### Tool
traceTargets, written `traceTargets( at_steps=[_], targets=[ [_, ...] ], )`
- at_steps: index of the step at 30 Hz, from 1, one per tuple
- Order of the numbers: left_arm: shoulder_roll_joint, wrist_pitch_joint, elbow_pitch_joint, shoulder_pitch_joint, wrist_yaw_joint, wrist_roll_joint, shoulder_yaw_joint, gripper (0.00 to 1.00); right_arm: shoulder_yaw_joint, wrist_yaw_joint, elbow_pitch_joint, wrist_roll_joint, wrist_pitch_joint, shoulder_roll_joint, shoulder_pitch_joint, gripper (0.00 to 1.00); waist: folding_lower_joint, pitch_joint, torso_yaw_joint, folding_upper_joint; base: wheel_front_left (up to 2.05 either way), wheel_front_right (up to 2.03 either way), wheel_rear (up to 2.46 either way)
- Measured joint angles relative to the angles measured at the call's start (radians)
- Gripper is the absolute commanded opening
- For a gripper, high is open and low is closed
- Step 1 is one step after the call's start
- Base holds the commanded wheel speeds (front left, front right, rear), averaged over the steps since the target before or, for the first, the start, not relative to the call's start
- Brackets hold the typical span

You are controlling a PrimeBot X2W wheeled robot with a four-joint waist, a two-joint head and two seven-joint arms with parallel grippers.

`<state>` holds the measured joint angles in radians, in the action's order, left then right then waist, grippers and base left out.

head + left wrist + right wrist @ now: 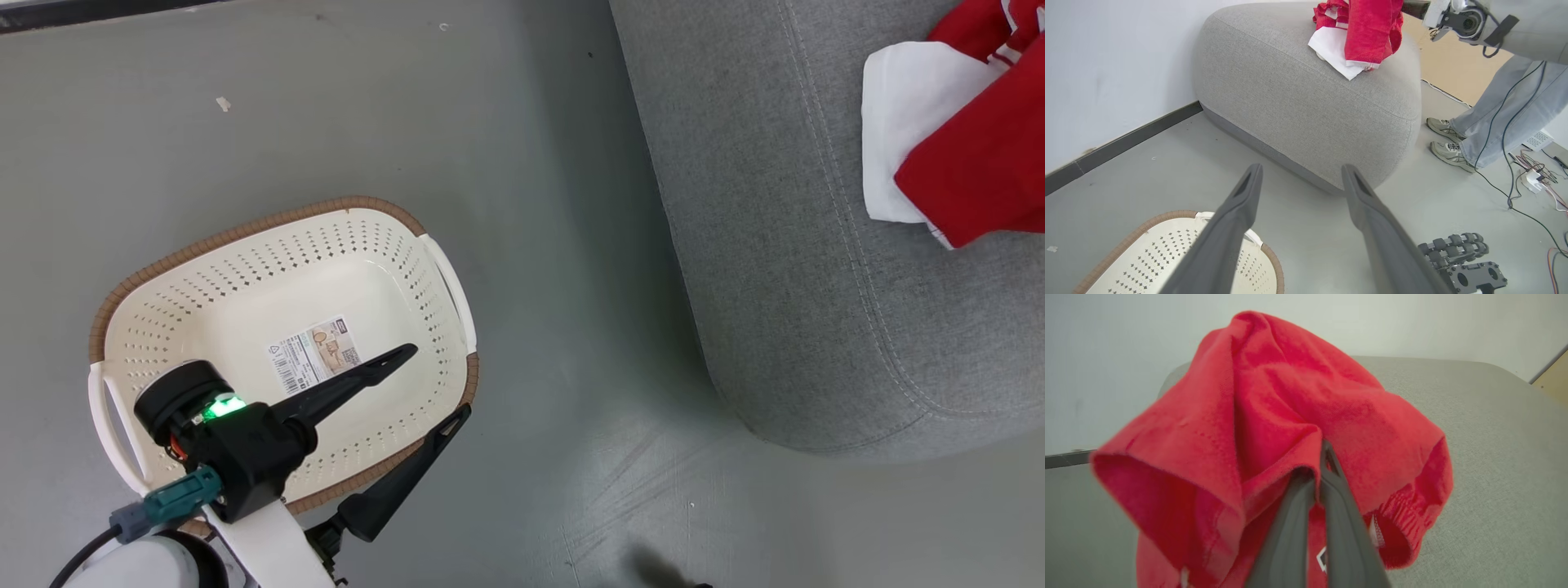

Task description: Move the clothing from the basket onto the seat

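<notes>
The cream basket (pixel 245 237) stands on the floor at the lower left, with just a paper label (pixel 314 353) inside. My left gripper (pixel 439 382) hovers open over the basket's right rim, nothing between its fingers; the left wrist view shows the left gripper (pixel 1302 169) spread wide above the basket (pixel 1147 253). On the grey seat (pixel 775 245) lie a white piece (pixel 906 106) and red clothing (pixel 980 147). My right gripper (pixel 1325 451) is shut on a fold of red clothing (pixel 1290 396) over the seat (pixel 1494 457). That red clothing (pixel 1367 28) drapes onto the white piece (pixel 1333 49).
A person's legs (pixel 1486 134) stand on the floor just right of the seat (pixel 1298 94). Cables (pixel 1527 179) trail across the floor there. A dark roller assembly (pixel 1457 253) sits low at the right. A wall with dark skirting (pixel 1126 139) runs behind.
</notes>
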<state>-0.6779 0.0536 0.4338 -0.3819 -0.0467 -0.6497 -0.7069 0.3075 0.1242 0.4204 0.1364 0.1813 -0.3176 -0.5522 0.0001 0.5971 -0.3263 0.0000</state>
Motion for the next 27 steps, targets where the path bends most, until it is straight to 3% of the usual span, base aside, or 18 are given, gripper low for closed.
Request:
traceTargets(
  at_steps=[1,5,6,7,8,9,23,27],
  targets=[
    [0.000,-0.004,0.000,0.000,0.000,-0.001,0.002,1.00,-0.005,0.000,0.006,-0.003,-0.002,0.002,0.000,0.04,0.0000,0.000,0.000,0.0000,0.00,0.00,0.00],
    [0.000,-0.013,-0.001,0.000,0.000,-0.002,0.005,1.00,-0.027,0.000,0.030,-0.004,-0.015,0.004,0.004,0.38,0.0000,-0.005,0.000,0.0000,0.00,0.00,0.00],
    [0.001,-0.016,-0.002,0.000,0.000,-0.003,0.006,1.00,-0.030,0.000,0.038,-0.004,-0.016,0.006,0.007,0.44,0.0000,-0.007,0.000,0.0000,0.00,0.00,0.00],
    [0.001,-0.020,-0.002,0.000,0.000,-0.007,0.006,1.00,-0.031,0.000,0.043,-0.004,-0.017,0.006,0.011,0.44,0.0000,-0.009,0.001,0.0000,0.00,0.00,0.00],
    [0.001,-0.020,-0.002,0.000,0.000,-0.011,0.007,1.00,-0.031,0.000,0.048,-0.004,-0.017,0.006,0.012,0.91,0.0000,-0.012,0.001,0.0000,0.00,0.00,0.00],
    [0.001,-0.021,-0.003,0.000,0.000,-0.013,0.009,1.00,-0.030,0.000,0.050,-0.004,-0.017,0.006,0.012,1.00,-0.0001,-0.014,0.001,0.0000,0.00,0.00,0.00],
    [0.020,-0.066,-0.041,0.000,-0.002,-0.036,0.030,1.00,-0.059,0.000,0.067,0.015,-0.001,-0.028,0.045,1.00,0.0000,-0.069,0.006,0.0000,0.00,0.00,0.00],
    [0.030,-0.082,-0.062,0.000,-0.003,-0.043,0.030,1.00,-0.104,0.000,0.067,0.085,0.003,-0.031,0.080,1.00,0.0000,-0.093,0.007,0.0000,0.00,0.00,0.00]
  ],
)
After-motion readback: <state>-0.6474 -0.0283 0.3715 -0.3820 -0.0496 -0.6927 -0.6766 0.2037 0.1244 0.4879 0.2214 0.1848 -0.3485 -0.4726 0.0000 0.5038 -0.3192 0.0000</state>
